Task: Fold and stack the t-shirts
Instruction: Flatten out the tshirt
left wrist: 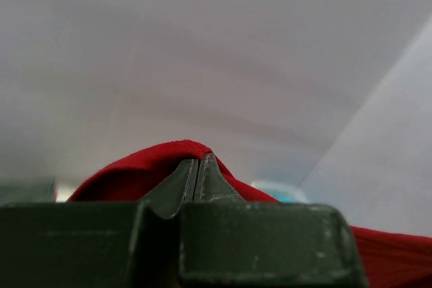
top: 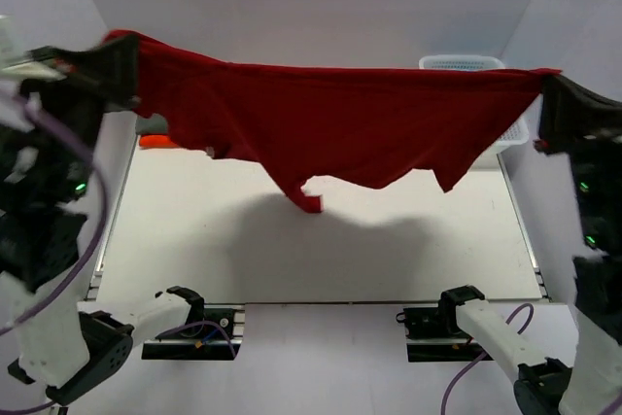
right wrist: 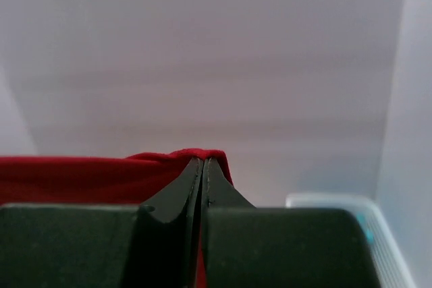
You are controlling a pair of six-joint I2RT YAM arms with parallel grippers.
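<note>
A dark red t-shirt (top: 330, 119) hangs stretched out high above the table, held at both upper corners. My left gripper (top: 124, 57) is shut on its left corner; the left wrist view shows the jaws pinched together (left wrist: 196, 161) with red cloth (left wrist: 128, 173) over the tips. My right gripper (top: 550, 85) is shut on its right corner; the right wrist view shows the jaws closed (right wrist: 204, 161) on the red cloth (right wrist: 67, 179). The shirt's lower edge and a sleeve dangle above the table. A folded grey-green shirt (top: 153, 124) lies on a bright orange one (top: 155, 141) at the far left. Turquoise shirts are mostly hidden in the white basket.
A white lattice basket (top: 515, 138) stands at the far right corner, partly behind the red shirt; its rim shows in the right wrist view (right wrist: 337, 202). The white table (top: 321, 250) lies below. White walls enclose the sides and back.
</note>
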